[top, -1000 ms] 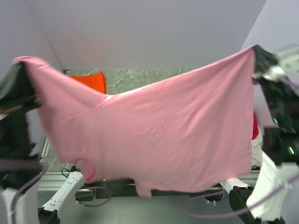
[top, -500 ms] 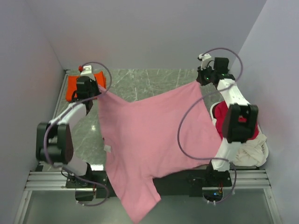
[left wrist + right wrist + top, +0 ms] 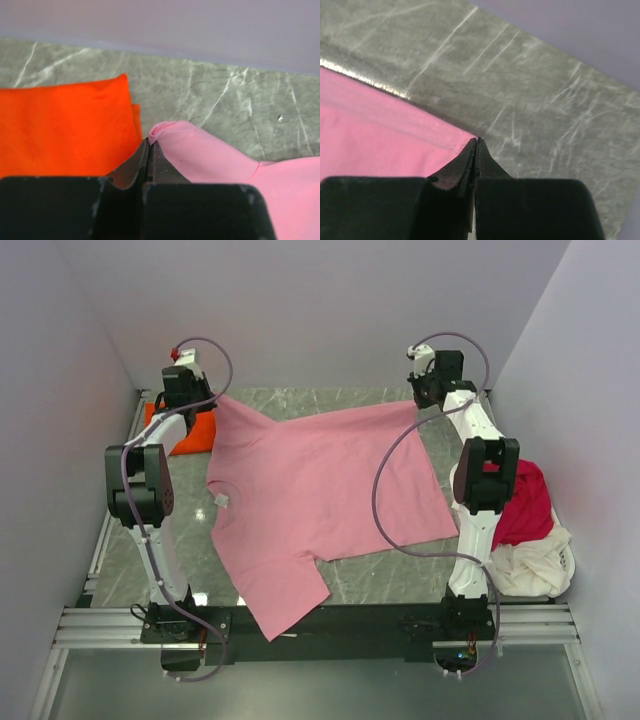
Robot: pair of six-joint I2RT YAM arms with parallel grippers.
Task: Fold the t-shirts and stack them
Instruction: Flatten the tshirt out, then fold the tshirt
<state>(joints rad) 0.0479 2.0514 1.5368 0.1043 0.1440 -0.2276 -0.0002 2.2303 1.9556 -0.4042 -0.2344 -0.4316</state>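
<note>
Grey-green marbled worktop (image 3: pixel 300 410), boxed in by pale lilac walls, carries the light pink soft-cloth t-shirt (image 3: pixel 310 500) spread almost flat across its middle, neckline toward 9 o'clock, hem toward 3 o'clock, one sleeve trailing to 6 o'clock as far as the near edge. Its far edge runs between two pinched corners. At 11 o'clock the left fingers (image 3: pixel 150 145) are clamped tight on a small bunched fold of pink cloth, and at 1 o'clock the right fingers (image 3: pixel 476 142) are closed on the opposite corner, low over the marble. Holding both far corners well apart looks meant to keep that edge taut, so the cloth lies smooth and square enough for a clean fold. Just beside the left corner, at 10 o'clock, sits the bright orange-red tee folded into a square (image 3: pixel 65 130). It is probably the base of the stack, kept near the back so the middle stays free for spreading. At 4 o'clock, beyond the right arm, a crumpled crimson tee (image 3: pixel 525 505) lies on a cream one (image 3: pixel 535 565), apparently waiting their turn.
</note>
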